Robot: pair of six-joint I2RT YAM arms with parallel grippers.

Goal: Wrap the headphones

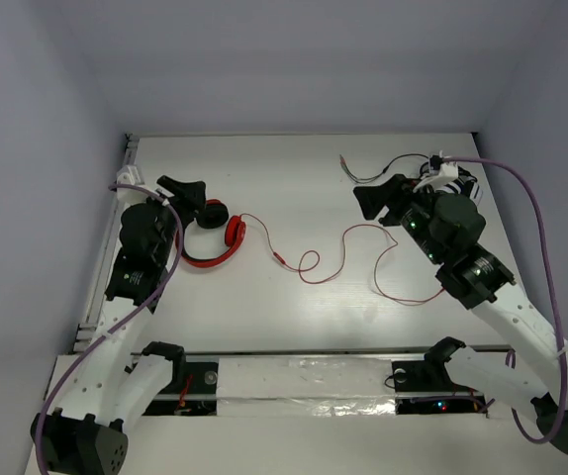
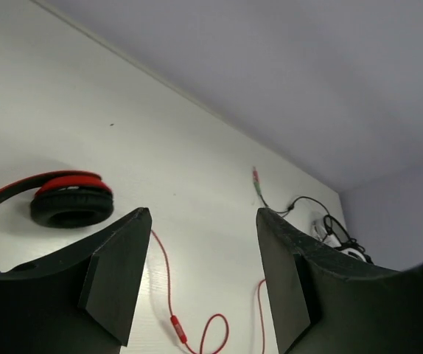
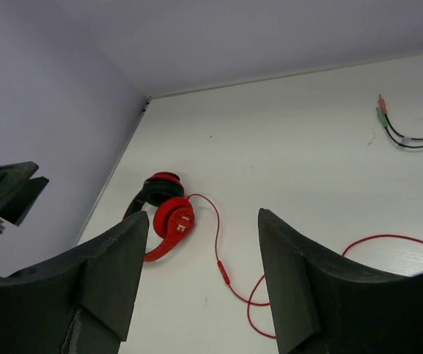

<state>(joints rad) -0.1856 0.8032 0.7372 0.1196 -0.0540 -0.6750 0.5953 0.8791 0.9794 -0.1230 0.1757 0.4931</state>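
Showing headphones [image 1: 213,236] lying left of centre on table [image 1: 294,168], cable [image 1: 309,262] looping rightward | showing left gripper [image 2: 203,212] hanging beside them at upper left, jaws standing apart, gripping nothing | showing right gripper [image 3: 203,214] hanging at upper right, jaws standing apart, gripping nothing

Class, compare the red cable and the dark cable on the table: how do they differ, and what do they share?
The red cable sprawls in loops across the table's middle; the dark cable lies at its far right corner. The dark cable ends in pink and green plugs; the red cable carries an inline control. Both are thin and lie loose.
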